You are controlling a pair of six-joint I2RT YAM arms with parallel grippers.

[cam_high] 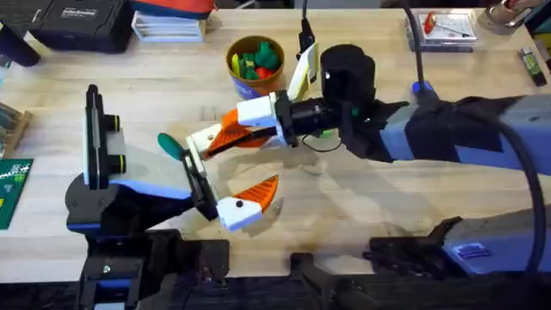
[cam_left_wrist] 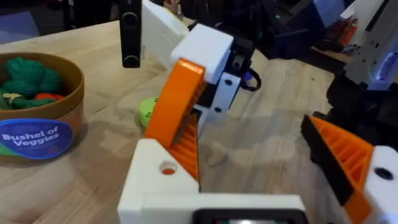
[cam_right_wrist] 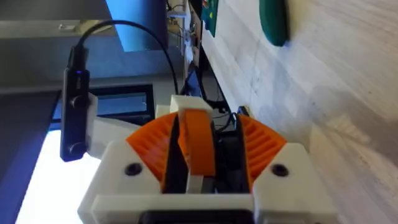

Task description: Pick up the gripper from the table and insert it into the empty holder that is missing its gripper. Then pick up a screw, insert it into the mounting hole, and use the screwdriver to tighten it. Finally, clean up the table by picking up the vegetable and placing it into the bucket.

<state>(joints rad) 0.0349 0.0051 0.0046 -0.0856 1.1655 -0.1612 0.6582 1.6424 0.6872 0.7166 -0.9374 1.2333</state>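
Vegetable (cam_right_wrist: 273,22) beyond right gripper (cam_right_wrist: 198,163)

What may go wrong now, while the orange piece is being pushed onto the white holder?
1. The right pincer holds the orange piece tilted against the white holder; it might jam or slip out instead of seating.
2. The dark green vegetable lies on the table close beside the holder; a sideways correction could knock it away.
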